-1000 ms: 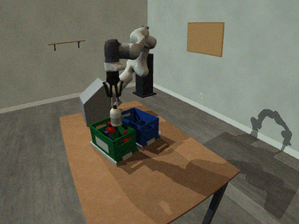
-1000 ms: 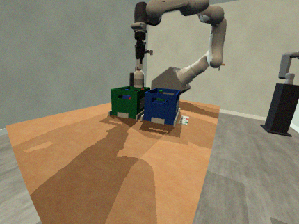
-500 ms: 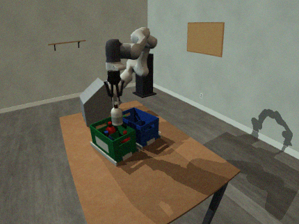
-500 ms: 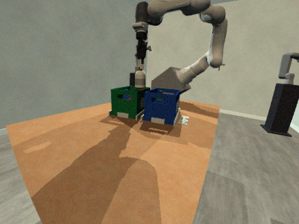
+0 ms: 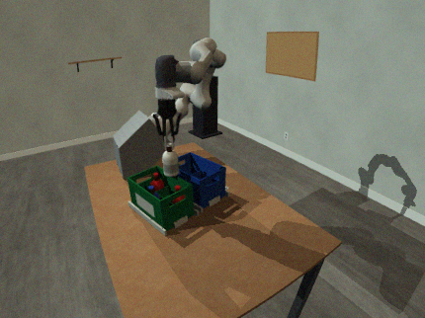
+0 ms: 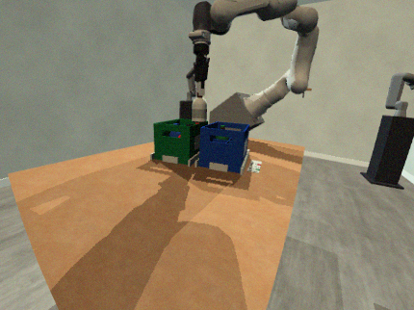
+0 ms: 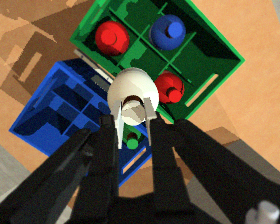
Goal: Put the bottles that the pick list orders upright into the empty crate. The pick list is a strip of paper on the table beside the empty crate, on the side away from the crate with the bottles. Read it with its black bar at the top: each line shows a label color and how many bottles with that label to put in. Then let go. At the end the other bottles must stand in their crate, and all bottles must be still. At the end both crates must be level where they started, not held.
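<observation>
My gripper (image 5: pixel 169 142) (image 6: pixel 200 92) (image 7: pixel 133 109) is shut on the neck of a white bottle (image 5: pixel 170 163) (image 6: pixel 199 111) (image 7: pixel 131 86). The bottle hangs upright above the green crate (image 5: pixel 165 215) (image 6: pixel 174 150), near its side facing the blue crate (image 5: pixel 210 192) (image 6: pixel 223 155) (image 7: pixel 34 141). In the wrist view the green crate holds a red bottle (image 7: pixel 111 38), a blue bottle (image 7: pixel 167 33) and a second red bottle (image 7: pixel 170 88). A green bottle (image 7: pixel 132 142) stands in the blue crate. The pick list (image 6: pixel 256 167) lies beside the blue crate; its lines are too small to read.
The crates stand side by side with low pale rails (image 5: pixel 148 218) at their bases. A grey slant-topped block (image 5: pixel 138 148) (image 6: pixel 231 110) stands behind them on the table. The held bottle and fingers hide part of both crates in the wrist view.
</observation>
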You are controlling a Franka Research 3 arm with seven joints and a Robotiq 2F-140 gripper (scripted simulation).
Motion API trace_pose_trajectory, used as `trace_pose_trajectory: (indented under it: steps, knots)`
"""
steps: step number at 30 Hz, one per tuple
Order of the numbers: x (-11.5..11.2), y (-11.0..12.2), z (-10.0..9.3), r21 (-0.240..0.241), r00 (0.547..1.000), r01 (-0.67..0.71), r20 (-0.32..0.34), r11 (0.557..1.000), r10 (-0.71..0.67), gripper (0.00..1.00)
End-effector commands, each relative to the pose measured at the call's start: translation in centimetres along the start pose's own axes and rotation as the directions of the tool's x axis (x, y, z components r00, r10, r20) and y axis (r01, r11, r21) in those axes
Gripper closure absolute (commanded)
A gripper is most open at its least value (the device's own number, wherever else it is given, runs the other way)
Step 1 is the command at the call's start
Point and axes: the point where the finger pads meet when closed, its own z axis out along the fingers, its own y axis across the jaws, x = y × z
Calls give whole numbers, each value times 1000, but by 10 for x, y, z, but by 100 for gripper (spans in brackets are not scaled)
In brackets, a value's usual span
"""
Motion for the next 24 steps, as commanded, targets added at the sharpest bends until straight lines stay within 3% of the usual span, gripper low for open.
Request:
trace_pose_trajectory:
  steps: [1,24]
  knots:
    - [0,-4,-7,-3,1000,-1,-21,1000,1,100]
    - [-28,-32,-7,-3,1000,-1,-21,1000,1,100]
